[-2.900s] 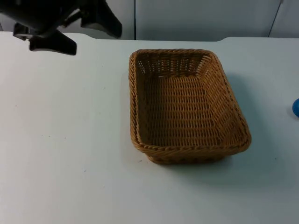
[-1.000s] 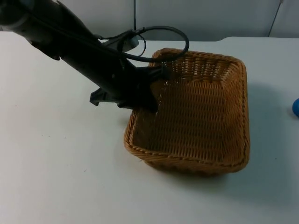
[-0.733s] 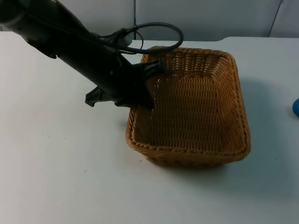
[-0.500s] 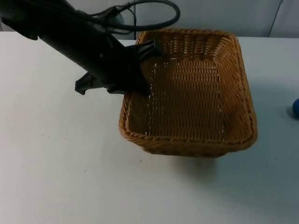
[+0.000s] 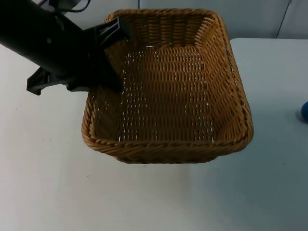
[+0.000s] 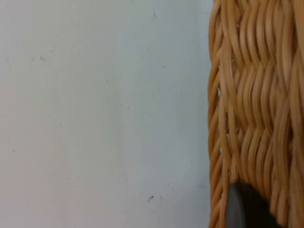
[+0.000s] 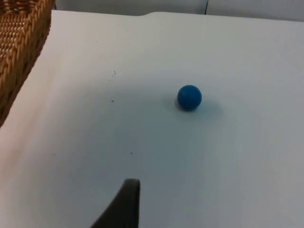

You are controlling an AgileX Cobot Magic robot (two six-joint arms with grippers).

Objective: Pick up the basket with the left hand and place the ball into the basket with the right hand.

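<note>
The woven brown basket (image 5: 168,86) hangs tilted above the white table, raised toward the top camera. My left gripper (image 5: 112,83) is shut on the basket's left rim, one finger inside the wall. In the left wrist view the wicker wall (image 6: 256,104) runs right beside a black fingertip (image 6: 243,210). The small blue ball (image 5: 304,111) rests on the table at the far right, apart from the basket. In the right wrist view the ball (image 7: 189,98) lies ahead of my open right gripper, whose black fingertip (image 7: 125,202) holds nothing; the basket's corner (image 7: 19,45) shows off to the side.
The grey partition wall (image 5: 260,19) closes off the table at the back. The table's back edge (image 7: 142,14) has a step beyond the ball. Bare white table (image 5: 48,183) lies under and in front of the basket.
My left arm has lifted the basket off the table and carried it up and to the left, closer to the top camera. The ball has stayed in place.
</note>
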